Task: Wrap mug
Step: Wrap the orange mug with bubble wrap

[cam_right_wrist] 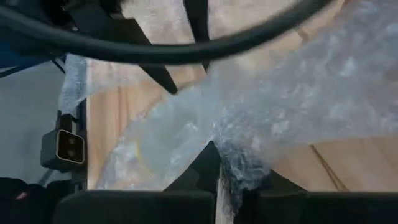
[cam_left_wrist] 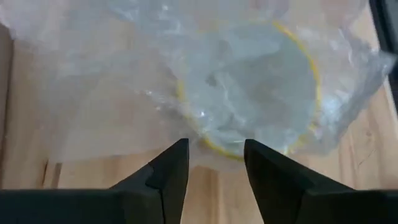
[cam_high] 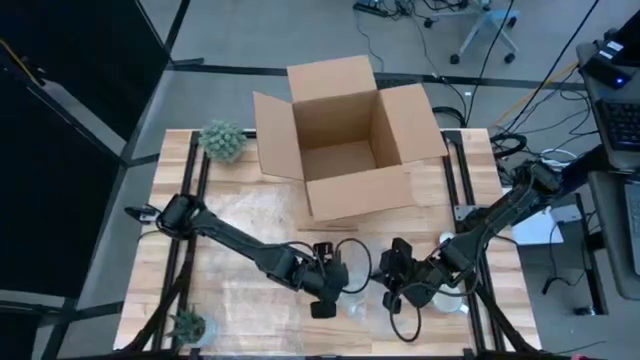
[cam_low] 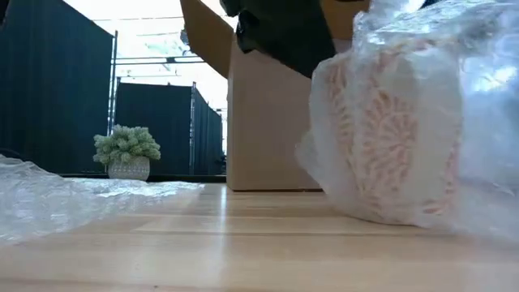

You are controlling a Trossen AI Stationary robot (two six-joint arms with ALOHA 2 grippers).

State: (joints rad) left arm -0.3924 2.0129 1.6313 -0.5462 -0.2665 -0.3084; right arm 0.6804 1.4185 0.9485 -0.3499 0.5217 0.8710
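Observation:
The mug (cam_left_wrist: 249, 93), pale with a yellow rim, lies under clear bubble wrap (cam_left_wrist: 124, 81) near the table's front middle. In the low view the wrapped mug (cam_low: 397, 138) rests on the wood and shows a pinkish pattern through the plastic. My left gripper (cam_left_wrist: 214, 155) is open just left of the mug, its fingertips above the wrap's edge near the rim. My right gripper (cam_right_wrist: 225, 171) is shut on the bubble wrap, just right of the mug (cam_high: 357, 300). More of the wrap (cam_high: 250, 215) lies spread over the table's left half. My right gripper pinches a bunched part of the bubble wrap (cam_right_wrist: 239, 155) between its two fingers, several layers gathered together. It comes from the table's right side. From the pinch the wrap runs over the mug (cam_right_wrist: 155, 155), and the rest stays on the table.
An open cardboard box (cam_high: 345, 135) stands at the table's far middle. A small potted plant (cam_high: 222, 140) sits at the far left corner and another (cam_high: 187, 325) at the near left. Black rails (cam_high: 465, 190) run along both sides of the table.

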